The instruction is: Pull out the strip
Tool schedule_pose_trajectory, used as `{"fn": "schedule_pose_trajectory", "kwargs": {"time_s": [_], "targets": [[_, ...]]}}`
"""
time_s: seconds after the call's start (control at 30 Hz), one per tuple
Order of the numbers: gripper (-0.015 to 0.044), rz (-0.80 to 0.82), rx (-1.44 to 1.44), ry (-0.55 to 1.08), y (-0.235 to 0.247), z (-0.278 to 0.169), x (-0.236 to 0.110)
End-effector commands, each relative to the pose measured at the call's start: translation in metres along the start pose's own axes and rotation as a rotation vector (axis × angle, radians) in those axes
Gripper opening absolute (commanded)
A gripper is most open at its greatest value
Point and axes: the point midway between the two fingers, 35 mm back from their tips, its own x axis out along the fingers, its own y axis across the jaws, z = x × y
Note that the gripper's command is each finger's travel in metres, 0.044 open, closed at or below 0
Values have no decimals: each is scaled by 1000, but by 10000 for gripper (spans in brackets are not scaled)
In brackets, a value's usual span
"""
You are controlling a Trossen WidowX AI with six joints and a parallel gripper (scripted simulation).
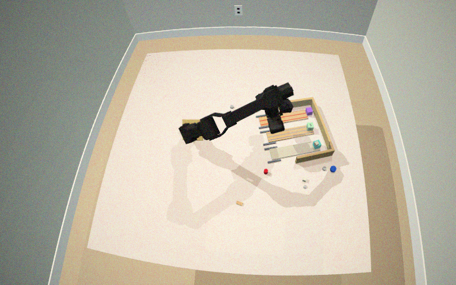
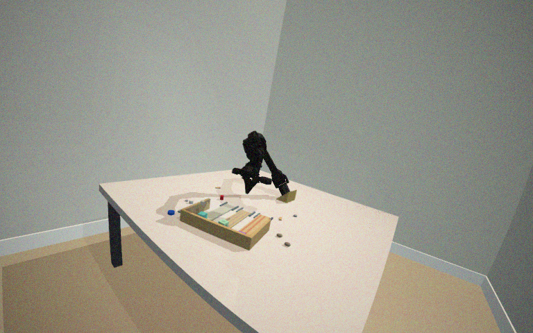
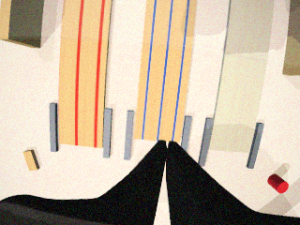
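A wooden three-walled tray [image 1: 314, 155] [image 2: 220, 233] holds three strips side by side. A purple cube [image 1: 308, 110] sits on the red-lined strip [image 1: 294, 116] [image 3: 88, 56]. A mint-green cube [image 1: 309, 126] with a dark mark sits on the blue-lined strip [image 1: 290, 134] [image 3: 168, 51]. A teal cube [image 1: 316, 143] sits on the pale strip [image 1: 287, 151] [image 3: 247, 69]. My gripper [image 3: 165, 146] [image 1: 274, 125] [image 2: 247, 190] is shut, its tips together at the near end of the blue-lined strip. I cannot tell whether the tips touch the strip.
Short grey pegs [image 3: 108, 133] [image 3: 206, 141] flank each strip's near end. A red cylinder [image 1: 265, 171] [image 3: 277, 183] lies near the tray's open side. A blue disc [image 1: 333, 168] [image 2: 171, 212], a tan block [image 1: 239, 203] and small grey bits lie around on the table.
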Motion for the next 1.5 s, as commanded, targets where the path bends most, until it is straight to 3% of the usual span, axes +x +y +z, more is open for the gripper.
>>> {"fn": "schedule_pose_trajectory", "kwargs": {"time_s": [0.0,0.33,1.47], "targets": [[0,38,-12,200,-1,-3,29],[0,38,-12,200,-4,-3,32],[0,36,-11,199,-2,-14,86]]}}
